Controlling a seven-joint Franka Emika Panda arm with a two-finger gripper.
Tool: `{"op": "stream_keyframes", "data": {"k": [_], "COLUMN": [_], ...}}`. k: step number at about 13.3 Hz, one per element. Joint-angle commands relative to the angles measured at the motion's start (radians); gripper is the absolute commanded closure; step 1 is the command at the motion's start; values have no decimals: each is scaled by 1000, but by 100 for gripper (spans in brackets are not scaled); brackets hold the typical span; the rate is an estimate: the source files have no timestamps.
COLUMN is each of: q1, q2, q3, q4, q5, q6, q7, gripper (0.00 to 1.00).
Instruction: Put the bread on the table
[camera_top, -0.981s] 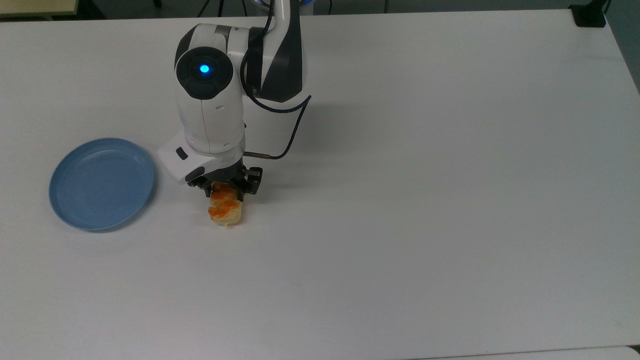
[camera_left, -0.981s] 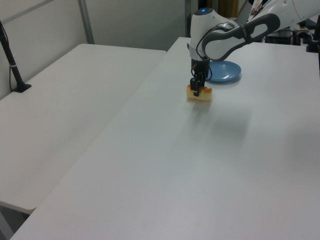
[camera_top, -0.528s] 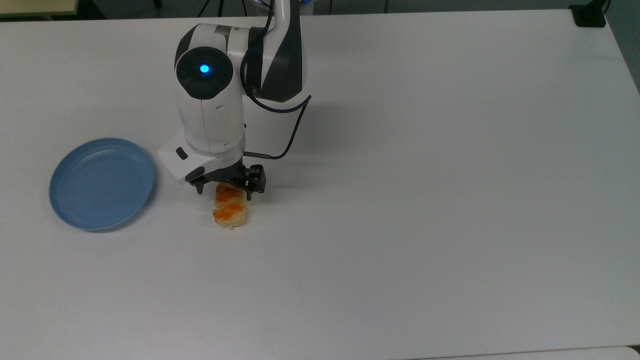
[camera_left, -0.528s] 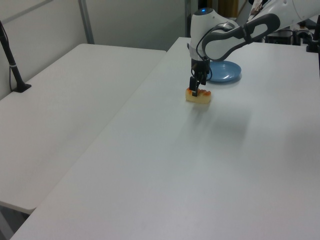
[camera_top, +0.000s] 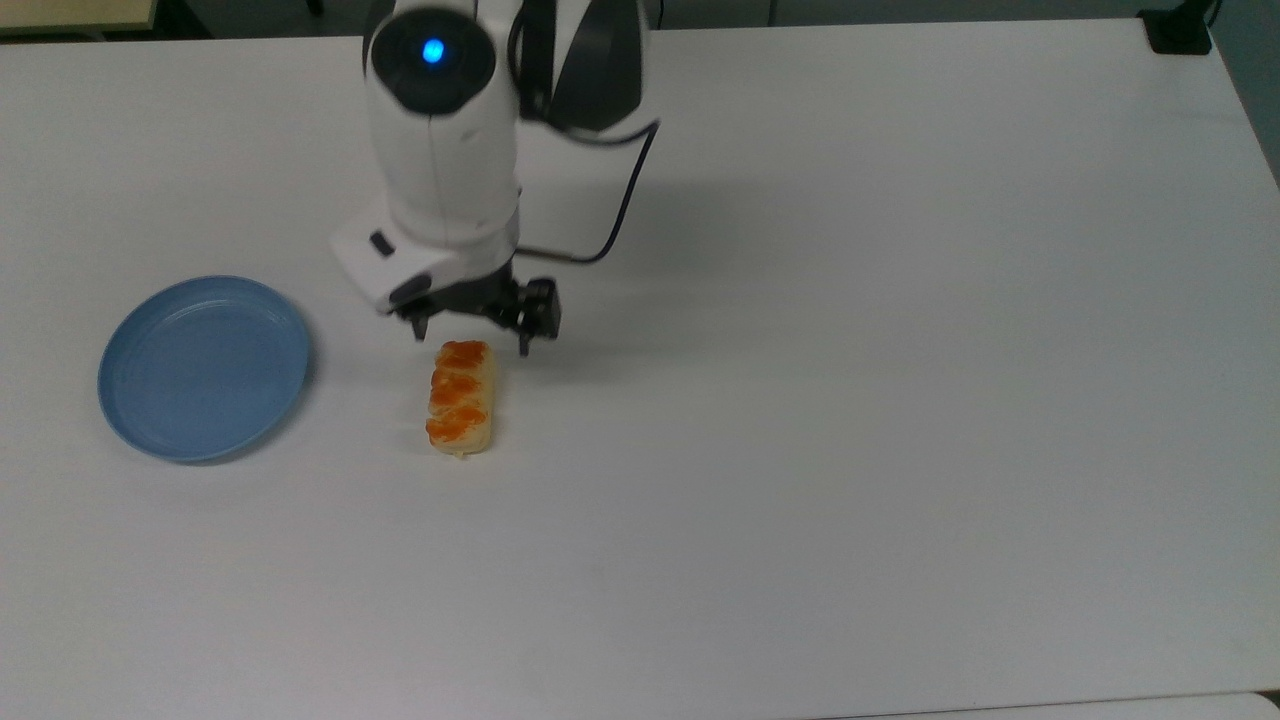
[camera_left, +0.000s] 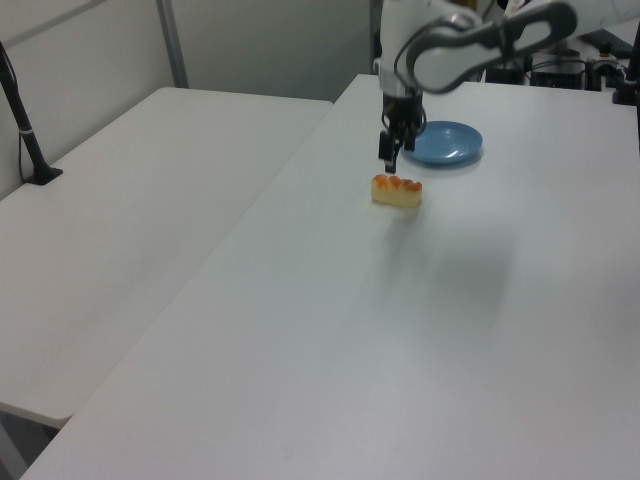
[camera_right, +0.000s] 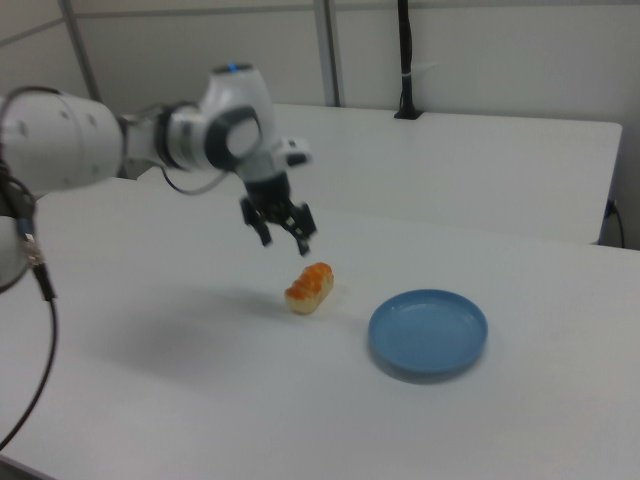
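Bread (camera_top: 460, 397), an oblong pale-yellow bun with three glossy orange-brown patches along its top, lying flat on the smooth, matte white surface (camera_top: 850, 400). Round light-blue plate (camera_top: 204, 367) with a shallow raised rim, lying apart from the bun at the top view's left. Black two-finger gripper (camera_top: 470, 325) on the glossy white arm, hanging in the air above the bun's far end in the top view, clear of it; fingers (camera_right: 302, 228) spread wide with nothing between them. In the right view, gripper (camera_right: 279, 225) up and left of the bread (camera_right: 309, 286).
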Motion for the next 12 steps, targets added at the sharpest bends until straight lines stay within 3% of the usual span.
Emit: {"op": "stream_keyframes", "data": {"k": [1,6,12], "q1": [58,58,55], "q2": [-214,-365,-380], "q3": [-11,-9,-9], "q4": [-48,-72,-69], "q5": [-28,-27,-25], "q6": [-207,-376,-408], "q7": [52,22,6], "gripper": [0,0,0]}}
